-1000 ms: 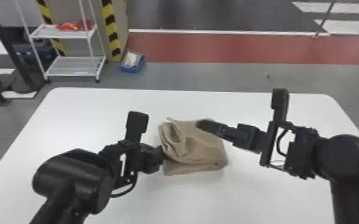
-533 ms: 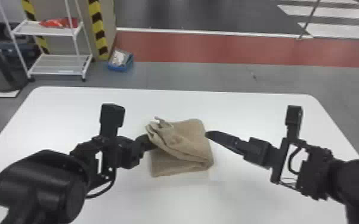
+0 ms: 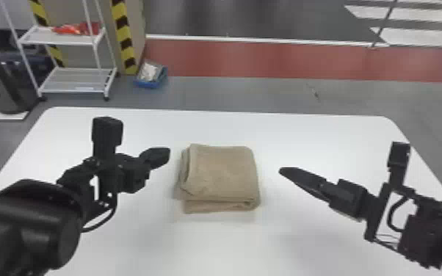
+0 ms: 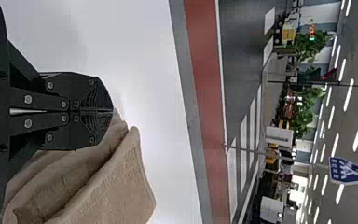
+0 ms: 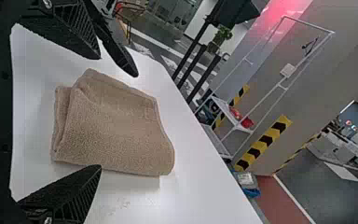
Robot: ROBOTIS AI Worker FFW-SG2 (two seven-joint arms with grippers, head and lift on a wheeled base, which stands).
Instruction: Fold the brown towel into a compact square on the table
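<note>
Brown cloth, one piece: the towel, folded flat into a thick, squarish pad of several layers. It lies on the white table, about midway between the left and right far corners and set in from the far edge. Layer edges show along its left side and near side; the lower layers jut out slightly past the top one at the left and near sides. A rounded fold sits at its near right corner, and the top surface is mostly smooth.

Left gripper, black, one: above the table, to the left of the towel and apart from it, tip directed toward the towel. Closed, its two ribbed pads meeting face to face in the left wrist view, nothing gripped.

Right gripper, black, one: to the right of the towel and apart from it, tip directed toward the towel. Open, its two ribbed pads spread wide in the right wrist view, nothing between them.

Background items: white wire rack, standing on the floor beyond the table's far left corner, red articles on a shelf; blue tray, holding pale contents, on the floor beyond the far edge.
</note>
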